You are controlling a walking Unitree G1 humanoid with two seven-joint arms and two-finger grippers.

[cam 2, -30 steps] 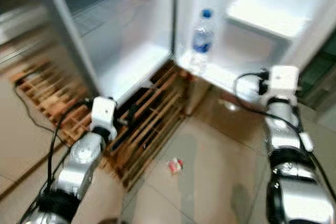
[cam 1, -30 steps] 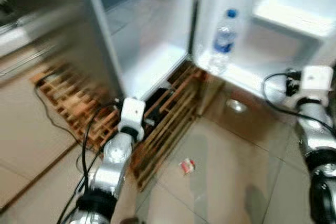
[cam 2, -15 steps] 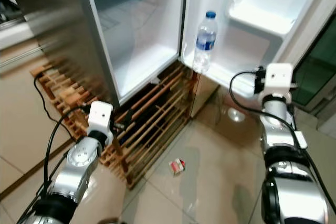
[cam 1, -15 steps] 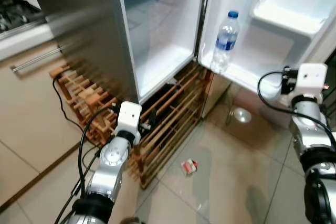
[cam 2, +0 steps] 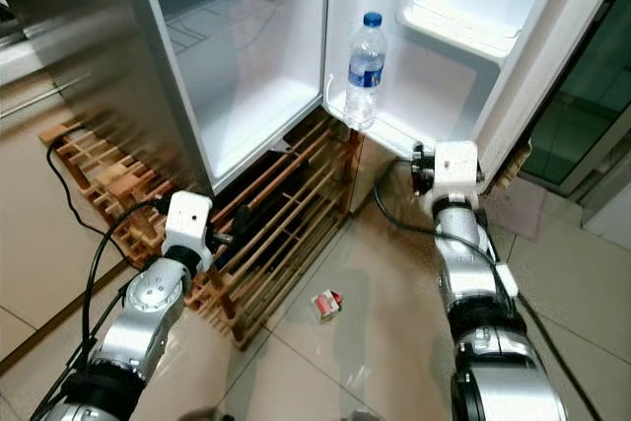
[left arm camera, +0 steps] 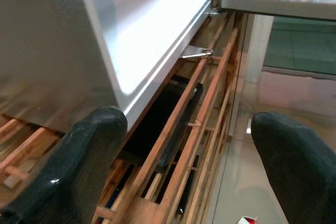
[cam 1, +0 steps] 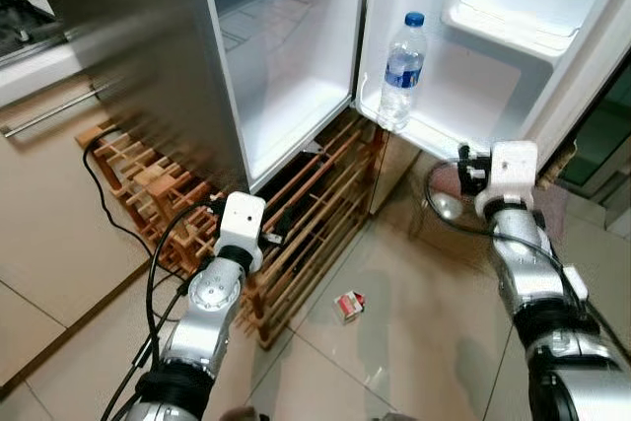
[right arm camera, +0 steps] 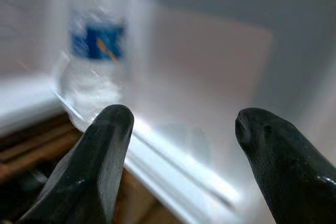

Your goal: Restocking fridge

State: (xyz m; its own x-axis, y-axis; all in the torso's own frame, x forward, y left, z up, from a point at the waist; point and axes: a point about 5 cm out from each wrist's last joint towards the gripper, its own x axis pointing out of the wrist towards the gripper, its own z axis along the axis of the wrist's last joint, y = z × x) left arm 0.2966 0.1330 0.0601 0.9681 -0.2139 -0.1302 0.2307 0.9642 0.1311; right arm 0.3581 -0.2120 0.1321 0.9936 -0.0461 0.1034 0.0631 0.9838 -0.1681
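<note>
A clear water bottle (cam 1: 399,71) with a blue cap and blue label stands upright on the lowest shelf of the open fridge door (cam 1: 513,56). The white fridge compartment (cam 1: 296,96) beside it is open and bare. My right arm (cam 1: 511,170) is held low in front of that door shelf. In the right wrist view the right gripper (right arm camera: 184,129) is open, with the bottle (right arm camera: 97,51) blurred just beyond one fingertip. My left arm (cam 1: 242,229) hangs over the wooden rack. The left gripper (left arm camera: 189,150) is open and holds nothing.
A wooden slatted rack (cam 1: 315,214) lies under the fridge, with a black cable (cam 1: 108,204) trailing over it. A small red and white packet (cam 1: 347,306) lies on the tiled floor. A cabinet front with a bar handle (cam 1: 49,115) stands at the left.
My right arm has swung inward, closer to the door shelf and the bottle. The whole view has shifted and become sharper. The left arm keeps its place.
</note>
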